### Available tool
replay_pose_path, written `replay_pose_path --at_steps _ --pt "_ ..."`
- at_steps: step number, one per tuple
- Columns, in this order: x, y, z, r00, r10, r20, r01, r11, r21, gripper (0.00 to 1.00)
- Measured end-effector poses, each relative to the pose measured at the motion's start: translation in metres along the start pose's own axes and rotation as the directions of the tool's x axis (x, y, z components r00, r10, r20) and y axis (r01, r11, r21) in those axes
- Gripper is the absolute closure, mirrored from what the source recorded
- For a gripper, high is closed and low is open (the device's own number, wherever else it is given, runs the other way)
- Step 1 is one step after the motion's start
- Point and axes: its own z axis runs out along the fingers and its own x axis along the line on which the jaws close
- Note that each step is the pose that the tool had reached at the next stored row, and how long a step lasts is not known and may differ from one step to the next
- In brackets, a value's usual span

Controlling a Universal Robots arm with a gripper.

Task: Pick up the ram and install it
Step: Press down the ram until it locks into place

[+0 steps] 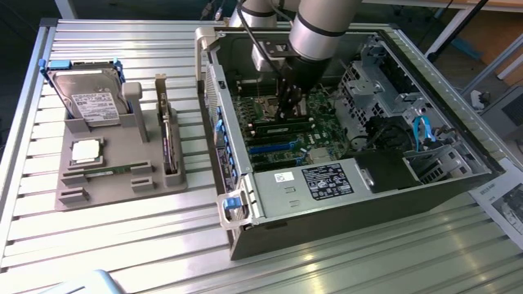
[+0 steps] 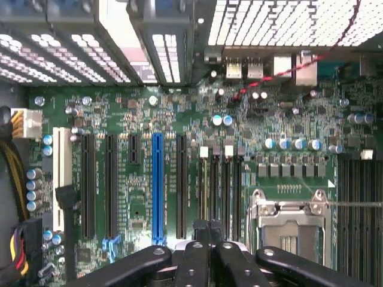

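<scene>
My gripper [image 1: 288, 114] reaches down into the open computer case [image 1: 245, 239] and sits low over the motherboard [image 1: 331, 131], by the memory slots. In the wrist view its dark fingers [image 2: 200, 257] are shut together directly above the row of memory slots [image 2: 222, 179], beside the processor socket [image 2: 287, 224]. I cannot tell whether a thin stick sits between the tips. One ram [image 1: 110, 172], a narrow green stick, lies in the slot behind the empty front one of the grey holder [image 1: 135, 144] at the exterior view's left, far from the gripper.
The grey holder also carries a hard drive [image 1: 90, 98], a square silver processor chip [image 1: 86, 151] and an upright expansion card [image 1: 168, 138]. Inside the case are a power supply [image 1: 327, 182], drive cages [image 1: 372, 79] and blue cables [image 1: 422, 131]. The case walls hem the arm in.
</scene>
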Motion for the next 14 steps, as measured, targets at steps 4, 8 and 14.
replay_pose_path --at_steps 4,8,14 --pt "0.000 0.0117 0.0005 1.0000 0.000 0.0000 0.000 1.0000 0.0064 0.90" --pt "0.000 0.0201 0.0008 1.0000 0.000 -0.0001 0.000 0.9999 0.0121 0.90" --pt "0.000 0.0326 0.0013 1.0000 0.000 0.0000 0.000 0.9998 0.0211 0.90"
